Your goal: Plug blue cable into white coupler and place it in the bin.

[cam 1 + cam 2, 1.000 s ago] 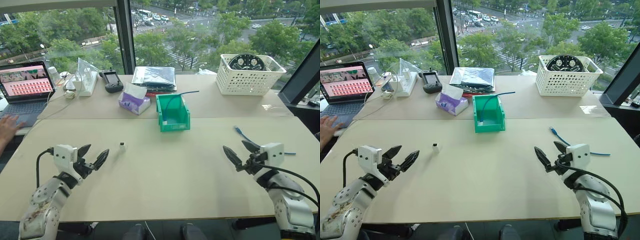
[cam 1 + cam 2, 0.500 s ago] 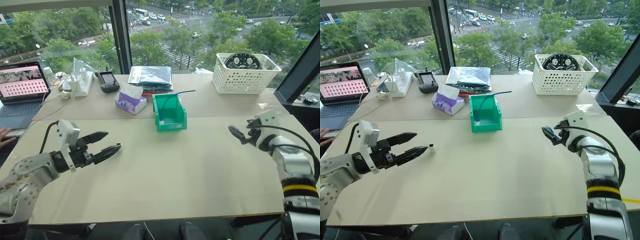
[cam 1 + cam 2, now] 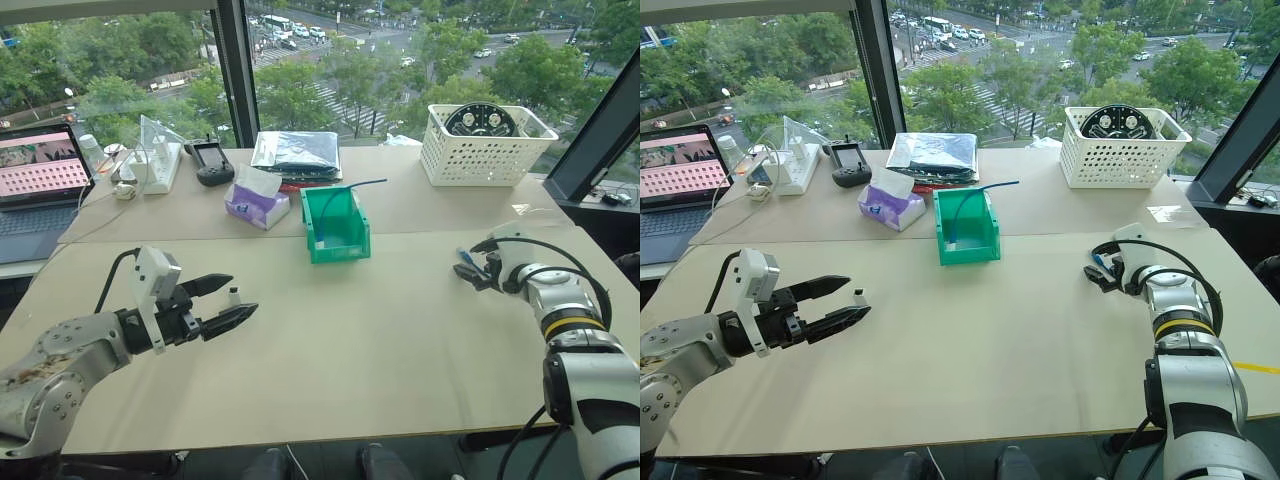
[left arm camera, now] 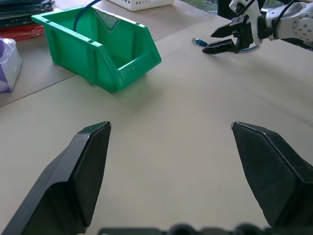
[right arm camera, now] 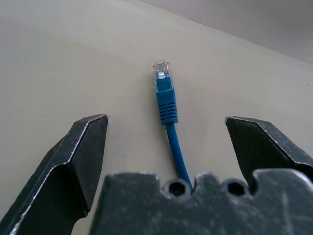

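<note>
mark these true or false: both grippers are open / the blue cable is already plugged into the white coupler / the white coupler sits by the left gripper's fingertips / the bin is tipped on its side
1. Both grippers are open. True: the left gripper and the right gripper both have their fingers spread.
2. The blue cable is plugged into the white coupler. False: its clear plug lies free on the table, far from the coupler.
3. The coupler sits by the left gripper's fingertips. True.
4. The bin is tipped on its side. False: it stands upright.
</note>
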Robot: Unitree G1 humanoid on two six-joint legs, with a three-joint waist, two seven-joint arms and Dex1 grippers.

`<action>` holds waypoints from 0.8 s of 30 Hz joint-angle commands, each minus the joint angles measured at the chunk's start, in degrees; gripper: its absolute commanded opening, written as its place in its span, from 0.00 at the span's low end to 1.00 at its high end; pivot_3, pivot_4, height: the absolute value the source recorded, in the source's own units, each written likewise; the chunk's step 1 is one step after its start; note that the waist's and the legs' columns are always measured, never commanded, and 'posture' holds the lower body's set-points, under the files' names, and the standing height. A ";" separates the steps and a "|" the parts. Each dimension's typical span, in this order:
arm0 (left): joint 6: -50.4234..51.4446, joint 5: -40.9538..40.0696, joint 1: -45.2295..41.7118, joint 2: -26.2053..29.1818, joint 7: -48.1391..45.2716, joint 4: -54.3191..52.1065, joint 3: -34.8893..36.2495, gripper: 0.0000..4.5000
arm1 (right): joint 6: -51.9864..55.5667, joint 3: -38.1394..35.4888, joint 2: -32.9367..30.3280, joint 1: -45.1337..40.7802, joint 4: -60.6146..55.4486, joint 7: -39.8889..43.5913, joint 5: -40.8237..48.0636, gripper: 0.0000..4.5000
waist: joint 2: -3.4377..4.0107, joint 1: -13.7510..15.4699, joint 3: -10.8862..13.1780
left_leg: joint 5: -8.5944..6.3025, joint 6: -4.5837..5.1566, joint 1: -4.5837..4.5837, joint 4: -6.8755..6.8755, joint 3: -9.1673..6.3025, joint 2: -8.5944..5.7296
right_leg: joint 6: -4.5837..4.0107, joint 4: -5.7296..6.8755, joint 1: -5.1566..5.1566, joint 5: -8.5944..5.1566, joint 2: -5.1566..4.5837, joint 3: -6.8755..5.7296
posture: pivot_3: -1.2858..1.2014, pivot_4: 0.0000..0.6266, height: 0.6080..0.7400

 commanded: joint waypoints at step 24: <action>-1.62 -0.40 -4.34 -0.62 -1.12 0.50 -2.66 0.93 | 1.45 7.71 1.90 6.46 -32.33 37.99 3.52 0.00 | 0.03 -0.03 0.01 | -0.01 -0.03 0.01 0.00 -0.07 0.04 | 0.00 0.10 -0.03 0.01 0.05 -0.03 | 0.52 0.24 1.00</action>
